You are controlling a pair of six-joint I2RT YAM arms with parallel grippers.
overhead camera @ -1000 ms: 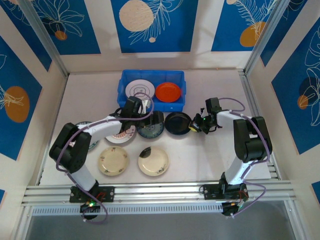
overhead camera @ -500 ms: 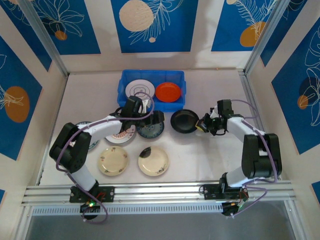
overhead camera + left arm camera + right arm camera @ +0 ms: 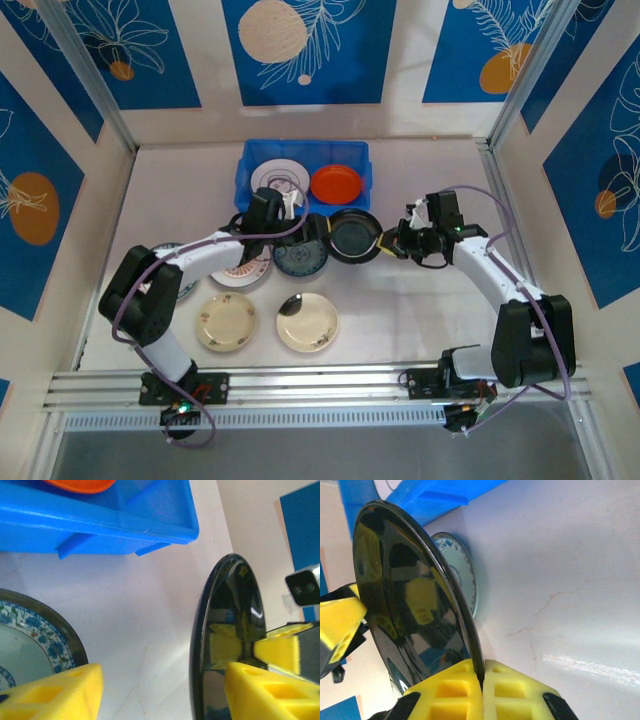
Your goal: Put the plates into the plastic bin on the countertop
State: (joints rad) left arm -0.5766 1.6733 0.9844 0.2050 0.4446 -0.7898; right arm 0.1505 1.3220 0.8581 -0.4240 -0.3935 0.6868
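Note:
My right gripper (image 3: 388, 243) (image 3: 482, 667) is shut on the rim of a glossy black plate (image 3: 355, 236) (image 3: 405, 595), holding it roughly level just in front of the blue plastic bin (image 3: 245, 170) (image 3: 100, 525). My left gripper (image 3: 315, 235) (image 3: 162, 680) stands open beside it, and the black plate's (image 3: 230, 605) near rim lies between its fingers without being gripped. The bin holds a white dark-rimmed plate (image 3: 278, 178) and an orange plate (image 3: 336, 184). A teal patterned plate (image 3: 300, 258) (image 3: 30, 645) lies on the countertop (image 3: 420, 310) under the left gripper.
A pink-striped plate (image 3: 245, 270) lies partly under the left arm, and another plate (image 3: 175, 270) sits further left. Two cream plates (image 3: 226, 321) (image 3: 307, 321) lie near the front. Patterned walls close in the back and both sides.
The right arm has lifted the black plate up to the left gripper's fingers. The left arm has barely moved.

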